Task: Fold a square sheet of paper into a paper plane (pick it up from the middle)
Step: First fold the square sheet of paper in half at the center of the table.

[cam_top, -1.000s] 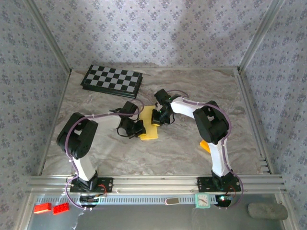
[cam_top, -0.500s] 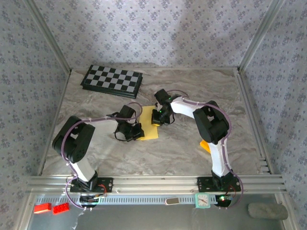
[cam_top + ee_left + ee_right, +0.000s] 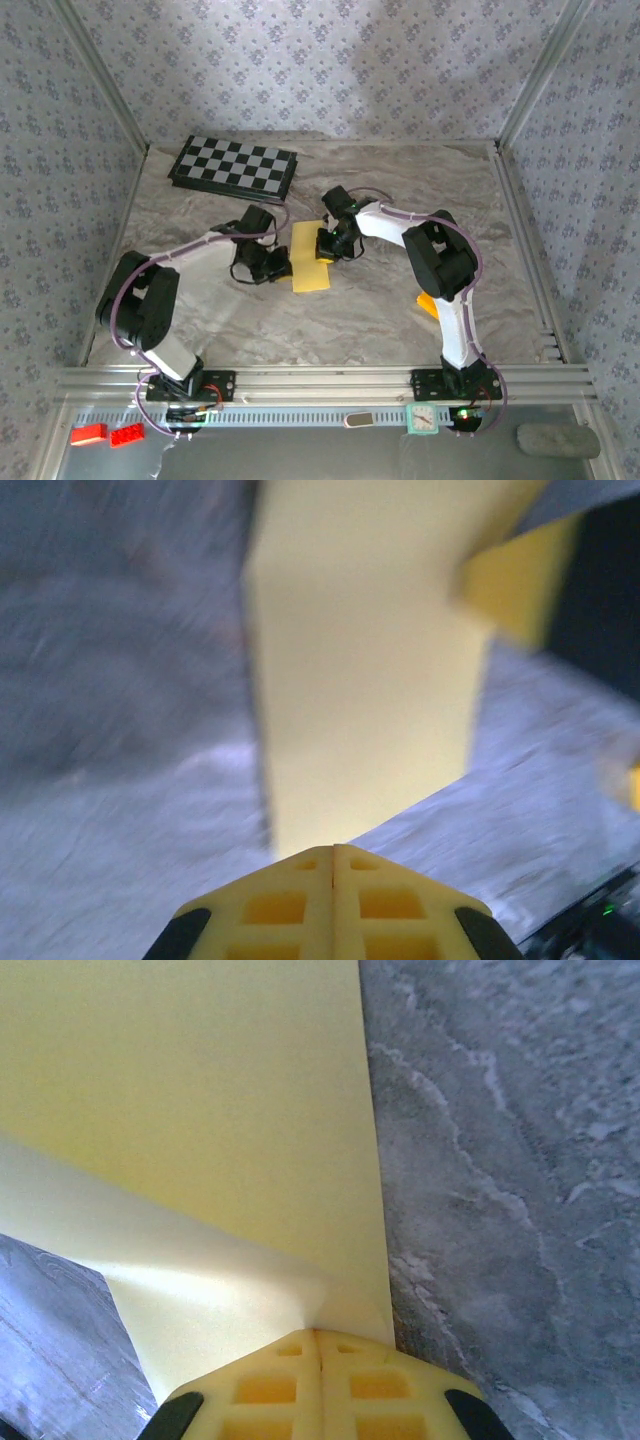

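left gripper (image 3: 274, 267), jaws together, has slid back leftward off the paper (image 3: 311, 258), which now lies just ahead of its tips; right gripper (image 3: 327, 246), also closed, stays pressed on the paper's edge, so a crease looks freshly flattened, with more folds to go

Left arm: reaching forward low over the table, elbow bent.
Left gripper (image 3: 272, 265): fingers pressed together.
Right arm: angled leftward, wrist low.
Right gripper (image 3: 325, 245): closed, pressing down on the square sheet of paper (image 3: 308, 272).
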